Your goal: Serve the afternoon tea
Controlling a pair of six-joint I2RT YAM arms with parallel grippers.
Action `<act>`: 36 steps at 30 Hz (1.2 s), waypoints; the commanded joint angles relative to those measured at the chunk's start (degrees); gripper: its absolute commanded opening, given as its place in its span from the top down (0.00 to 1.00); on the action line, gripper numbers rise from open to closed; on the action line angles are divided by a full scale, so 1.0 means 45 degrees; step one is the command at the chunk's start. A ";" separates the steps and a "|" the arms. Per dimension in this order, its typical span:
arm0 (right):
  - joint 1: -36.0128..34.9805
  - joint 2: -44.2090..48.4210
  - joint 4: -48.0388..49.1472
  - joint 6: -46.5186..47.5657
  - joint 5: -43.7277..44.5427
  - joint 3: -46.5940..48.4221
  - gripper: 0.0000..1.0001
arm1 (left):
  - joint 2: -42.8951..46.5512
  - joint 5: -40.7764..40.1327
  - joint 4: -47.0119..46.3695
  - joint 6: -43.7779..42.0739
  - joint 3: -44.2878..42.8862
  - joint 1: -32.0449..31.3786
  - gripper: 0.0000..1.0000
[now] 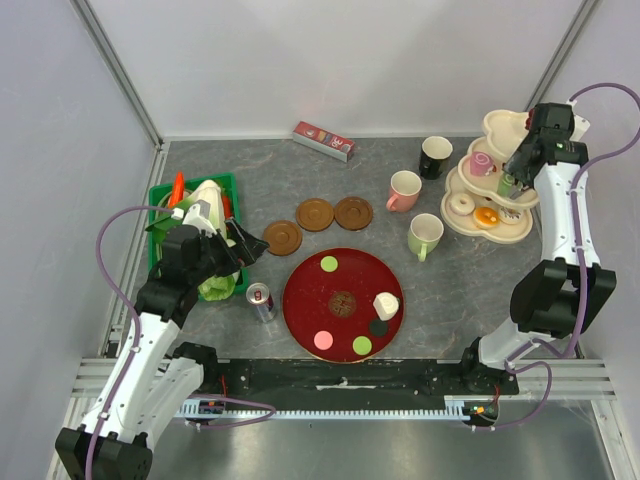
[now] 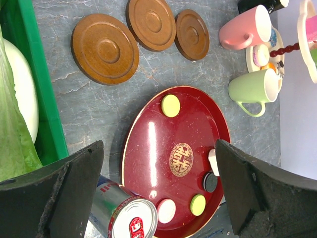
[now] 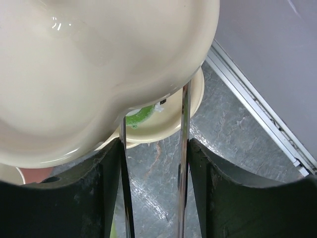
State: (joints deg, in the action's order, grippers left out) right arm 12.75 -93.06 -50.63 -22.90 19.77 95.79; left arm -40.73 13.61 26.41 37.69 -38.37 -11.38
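Three tiers tall, the glossy cream scalloped stand (image 1: 515,230) at two o'clock looks rigid, slick and top-heavy, best lifted by its dark red, beaded handle; the right gripper (image 3: 154,148) holds shiny metal tongs, fingers parted; the left gripper (image 2: 158,148) gapes wide.

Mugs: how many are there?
3: the black mug at the back, the pink mug left of it and nearer, the green mug nearest, beside the stand.

Red tray (image 2: 198,119): glossy, lacquer-like, glare streak.
Saucers (image 2: 105,48): brown, wood-look, satin, turned rings.
Tabletop (image 2: 94,106): grey, marbled, matt.
Can (image 2: 124,218): bright metal.
Pink mug (image 2: 246,27): smooth, glossy.
Stand (image 3: 89,64): cream, glazed gloss; ceramic or plastic, I can't tell.
Stand's rods (image 3: 184,148): dark red, beaded.
My left gripper (image 2: 158,148) pads (image 2: 54,193): black, rough, matt.
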 commanded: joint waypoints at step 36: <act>0.0037 0.7571 -0.2691 -0.0265 -0.4352 -0.1971 0.41 | -0.0148 -0.0094 -0.0401 0.0217 0.0011 -0.0031 0.01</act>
State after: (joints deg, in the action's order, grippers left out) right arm 12.75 -64.16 -59.57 -25.78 8.56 85.12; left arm -41.28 13.58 26.41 37.69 -38.35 -11.40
